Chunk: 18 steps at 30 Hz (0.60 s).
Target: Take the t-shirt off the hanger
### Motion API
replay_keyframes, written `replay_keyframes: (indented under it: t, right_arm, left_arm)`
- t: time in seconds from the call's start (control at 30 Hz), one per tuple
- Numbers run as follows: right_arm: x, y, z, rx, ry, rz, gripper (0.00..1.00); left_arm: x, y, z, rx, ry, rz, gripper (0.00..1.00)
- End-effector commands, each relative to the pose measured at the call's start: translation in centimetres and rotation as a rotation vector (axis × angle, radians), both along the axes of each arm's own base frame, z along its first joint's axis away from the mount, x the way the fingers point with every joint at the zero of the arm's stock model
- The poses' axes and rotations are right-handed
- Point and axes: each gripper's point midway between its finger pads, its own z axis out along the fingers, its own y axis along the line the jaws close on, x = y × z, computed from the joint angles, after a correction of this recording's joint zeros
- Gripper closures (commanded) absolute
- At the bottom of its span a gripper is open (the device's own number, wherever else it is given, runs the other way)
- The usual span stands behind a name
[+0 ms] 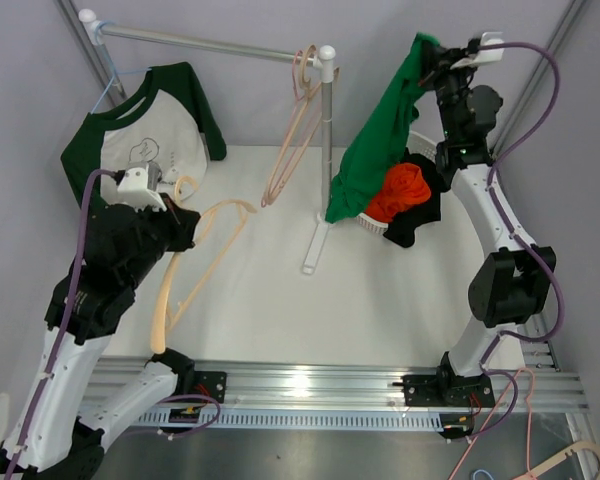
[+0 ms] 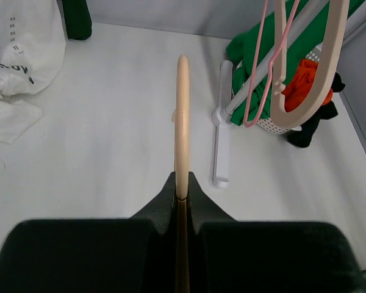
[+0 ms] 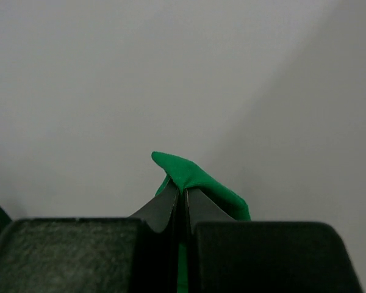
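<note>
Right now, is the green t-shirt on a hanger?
No: the right gripper pinches the green t-shirt, and the left gripper holds the hanger bare.

Diffuse light, bright in the top external view but dim in the right wrist view, with only faint soft shadows on the white surface (image 1: 380, 300). Specular glare on the aluminium rail (image 1: 302, 379). Wrist views: left hand (image 2: 182, 184) and right hand (image 3: 182, 193) are dark and soft-focus near the lens; hanger (image 2: 182, 116) and t-shirt (image 3: 195, 176) are sharp.
</note>
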Motion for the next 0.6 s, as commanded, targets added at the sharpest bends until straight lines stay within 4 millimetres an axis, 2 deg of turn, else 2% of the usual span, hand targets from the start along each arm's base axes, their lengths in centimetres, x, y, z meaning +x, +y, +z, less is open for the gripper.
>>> replay_keyframes:
  t: [0.0, 0.03, 0.1, 0.17, 0.2, 0.27, 0.3, 0.33, 0.37, 0.4, 0.43, 0.47, 0.5, 0.57]
  right_arm:
    - [-1.9, 0.8, 0.0, 0.028, -0.036, 0.073, 1.0]
    - [-1.7, 0.7, -1.3, 0.03, -0.006, 0.065, 1.0]
    - [-1.0, 0.2, -5.8, 0.042, 0.135, 0.037, 1.0]
    - [-0.5, 0.4, -9.5, 0.053, 0.277, 0.046, 1.0]
    - [0.2, 0.4, -13.7, 0.052, 0.445, 0.037, 1.0]
    - [0.6, 1.1, -18.5, 0.073, 0.645, 0.062, 1.0]
    - [0.3, 1.5, -24.0, 0.051, 0.877, 0.07, 1.0]
    - [0.0, 1.9, -26.3, 0.051, 0.985, 0.07, 1.0]
    - [-0.5, 2.4, -28.7, 0.033, 1.089, 0.08, 1.0]
    - [-2.1, 2.8, -31.6, -0.001, 1.23, 0.095, 1.0]
    - [-2.6, 3.6, -35.1, -0.036, 1.328, 0.104, 1.0]
    - [-3.3, 3.4, -37.1, -0.053, 1.385, 0.085, 1.0]
    - [-4.8, 3.0, -40.5, -0.055, 1.468, 0.067, 1.0]
    - [-6.5, 2.8, -43.6, -0.074, 1.535, 0.072, 1.0]
  left_arm:
    - [0.6, 0.0, 1.7, -0.043, -0.066, 0.024, 0.99]
    - [0.6, -0.1, 1.6, -0.044, -0.064, 0.021, 0.99]
    - [0.7, -0.1, 1.1, -0.044, -0.054, 0.024, 0.99]
    - [0.9, 0.0, 1.4, -0.044, -0.063, 0.032, 0.99]
    - [1.2, 0.0, 1.3, -0.039, -0.057, 0.04, 0.99]
    - [2.0, 0.0, 1.5, -0.044, -0.051, 0.044, 0.99]
    - [2.9, -0.4, 0.9, -0.036, -0.019, 0.041, 0.99]
    - [3.1, -0.4, 1.9, -0.043, -0.029, 0.038, 0.99]
    - [3.4, -0.7, 1.9, -0.046, -0.018, 0.026, 0.99]
    - [3.8, -0.8, 2.2, -0.049, -0.021, 0.029, 0.99]
    - [4.3, -0.8, 2.9, -0.053, -0.029, 0.037, 0.99]
    - [4.7, -0.7, 3.3, -0.057, -0.046, 0.044, 0.99]
    - [5.1, -0.4, 3.7, -0.054, -0.057, 0.065, 0.99]
    - [6.2, -0.2, 4.7, -0.047, -0.075, 0.087, 0.99]
